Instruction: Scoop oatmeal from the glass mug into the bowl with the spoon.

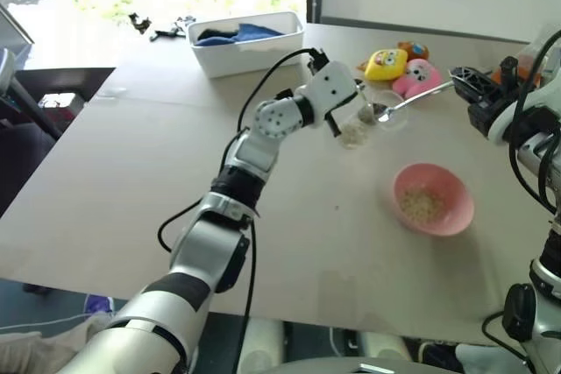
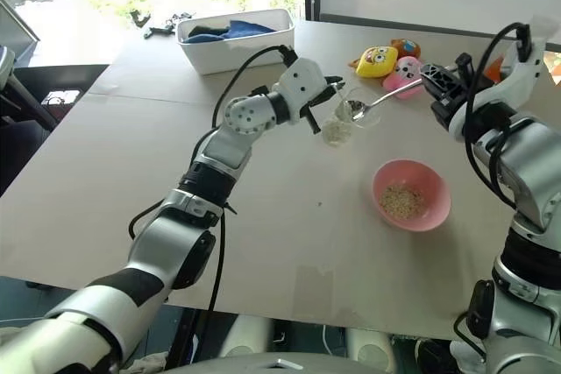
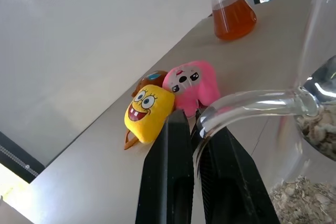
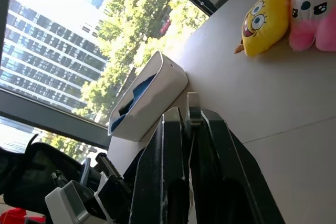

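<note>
Nearest us, the bowl [image 1: 433, 199] sits on the counter [image 1: 175, 181], flakes inside, at five o'clock from the glass mug [image 1: 358, 124]. Left hand [image 3: 195, 145] pinches the mug's handle. Right hand [image 1: 462, 83] clamps the spoon [image 1: 412, 101], long axis three-to-nine, bowl-end at the mug's rim.

1. No text, label, brand name, number or sign can be read in any of the views.
</note>
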Motion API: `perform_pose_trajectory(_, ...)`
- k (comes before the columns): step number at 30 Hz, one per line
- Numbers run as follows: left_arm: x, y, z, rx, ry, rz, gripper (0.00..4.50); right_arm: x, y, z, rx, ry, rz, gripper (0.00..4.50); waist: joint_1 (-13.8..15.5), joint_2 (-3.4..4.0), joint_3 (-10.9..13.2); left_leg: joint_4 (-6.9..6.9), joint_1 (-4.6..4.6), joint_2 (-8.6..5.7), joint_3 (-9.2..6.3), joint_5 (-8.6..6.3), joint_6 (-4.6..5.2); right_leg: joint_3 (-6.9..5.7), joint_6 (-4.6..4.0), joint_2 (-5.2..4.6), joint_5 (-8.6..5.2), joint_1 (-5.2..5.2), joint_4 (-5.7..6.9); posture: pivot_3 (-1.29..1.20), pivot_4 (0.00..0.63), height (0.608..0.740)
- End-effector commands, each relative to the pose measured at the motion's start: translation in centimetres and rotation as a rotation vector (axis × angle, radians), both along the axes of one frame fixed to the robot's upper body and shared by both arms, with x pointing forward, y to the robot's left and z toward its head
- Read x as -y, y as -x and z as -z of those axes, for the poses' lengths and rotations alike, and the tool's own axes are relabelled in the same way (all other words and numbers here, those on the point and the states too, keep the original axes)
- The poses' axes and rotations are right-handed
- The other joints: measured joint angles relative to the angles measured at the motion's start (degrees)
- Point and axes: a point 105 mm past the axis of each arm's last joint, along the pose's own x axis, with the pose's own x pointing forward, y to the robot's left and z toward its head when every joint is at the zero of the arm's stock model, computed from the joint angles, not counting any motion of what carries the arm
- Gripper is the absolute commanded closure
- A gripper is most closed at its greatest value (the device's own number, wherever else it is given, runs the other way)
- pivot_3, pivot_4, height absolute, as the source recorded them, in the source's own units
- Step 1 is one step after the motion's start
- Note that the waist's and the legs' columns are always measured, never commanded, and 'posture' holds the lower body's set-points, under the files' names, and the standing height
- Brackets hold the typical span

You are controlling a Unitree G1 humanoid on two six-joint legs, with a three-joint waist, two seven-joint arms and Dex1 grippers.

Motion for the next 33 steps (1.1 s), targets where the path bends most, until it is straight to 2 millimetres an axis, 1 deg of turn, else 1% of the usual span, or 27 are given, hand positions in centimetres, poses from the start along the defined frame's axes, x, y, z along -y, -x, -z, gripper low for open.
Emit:
perform_pose_trajectory(1,1.8,0.8,-1.2,0.074,-0.028,0.067,4.41,1.4,1.4,-1.7,0.08,-0.03,0.043,4.5,0.0,0.0,0.0,0.0,0.0,0.0,0.02,0.0,0.0,0.02,0.0,0.0,0.0,0.0,0.0,0.0,0.15,0.74)
perform_pose_trajectory(8,3.2,0.9,-0.9,0.092,-0.071,0.096,4.41,2.9,2.4,-0.9,0.083,-0.015,0.09,4.5,0.1,0.01,0.0,0.0,-0.01,-0.01,0.08,-0.01,0.01,0.02,0.0,0.01,0.0,0.0,-0.01,0.0,0.15,0.74)
perform_pose_trajectory(17,4.0,1.0,-0.4,0.088,-0.082,0.122,4.41,4.5,4.1,-0.2,0.111,-0.007,0.145,4.5,0.2,0.03,0.0,0.0,0.01,-0.02,0.08,-0.01,0.02,0.04,0.0,0.03,0.0,0.01,-0.01,0.0,0.15,0.74)
perform_pose_trajectory(20,4.6,1.3,-0.5,0.093,-0.089,0.137,4.41,5.0,4.5,0.4,0.102,-0.016,0.162,4.5,0.3,0.03,0.0,0.0,0.01,-0.03,0.08,-0.01,0.02,0.05,0.0,0.04,0.0,0.01,-0.01,0.0,0.15,0.74)
perform_pose_trajectory(24,4.7,1.2,-0.6,0.108,-0.11,0.143,4.41,5.4,5.0,0.9,0.099,-0.026,0.183,4.5,0.3,0.03,0.0,0.0,0.01,-0.03,0.08,-0.01,0.02,0.05,0.0,0.04,0.0,0.02,-0.01,0.0,0.15,0.74)
perform_pose_trajectory(29,4.7,1.0,-0.3,0.135,-0.146,0.143,4.41,6.4,6.0,1.4,0.106,-0.032,0.225,4.5,0.4,0.05,0.0,0.0,0.02,-0.04,0.1,-0.02,0.03,0.06,0.01,0.05,0.0,0.03,-0.02,0.0,0.15,0.74)
perform_pose_trajectory(33,4.8,1.0,-0.2,0.157,-0.164,0.146,4.41,6.7,6.4,1.8,0.102,-0.039,0.241,4.5,0.4,0.06,0.0,0.01,0.04,-0.04,0.09,-0.02,0.03,0.08,0.01,0.05,0.0,0.03,-0.01,0.0,0.15,0.74)
